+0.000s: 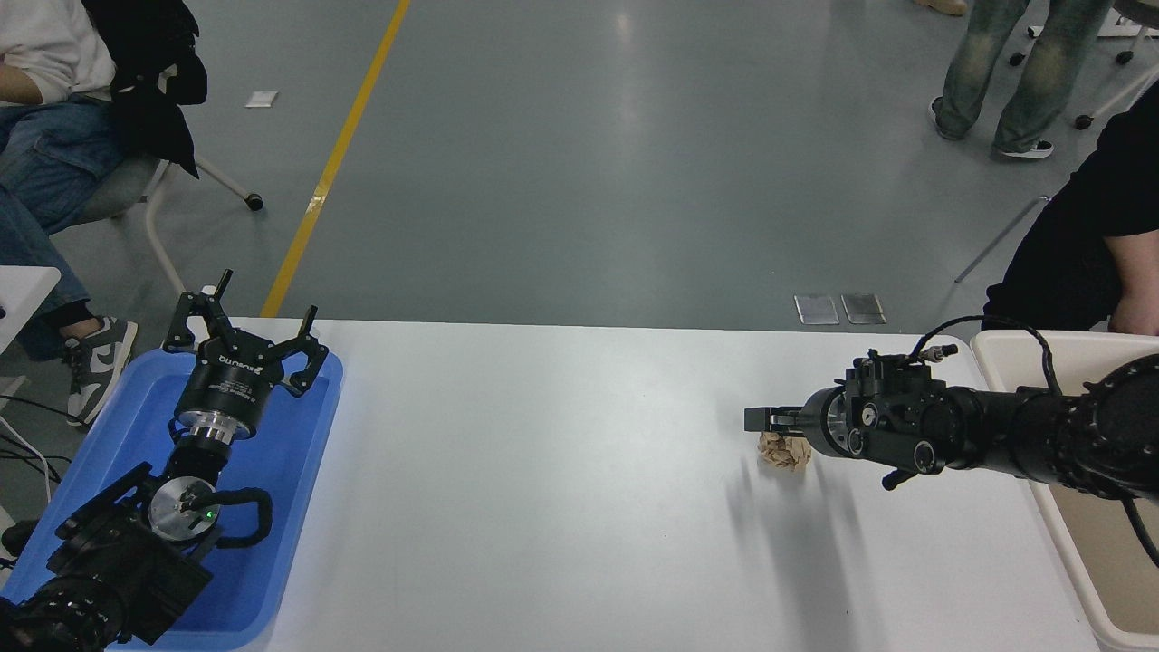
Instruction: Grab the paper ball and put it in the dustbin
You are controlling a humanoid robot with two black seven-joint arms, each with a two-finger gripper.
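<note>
The paper ball [786, 452] lies on the table [561, 507], right of centre, the dustbin [1005, 342] at the far right. The right pincer [759, 420] hangs directly over it; I cannot tell its opening. It should straddle the wad before squeezing gently. The left pincer [244, 330] is parked, spread, empty.

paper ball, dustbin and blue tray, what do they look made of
The paper ball looks like tan-brown paper, matte, with irregular creases. The dustbin seems to be cream plastic: a smooth, thick rounded rim. The blue tray is probably moulded plastic too, glossy, with rounded corners and a soft sheen.
</note>
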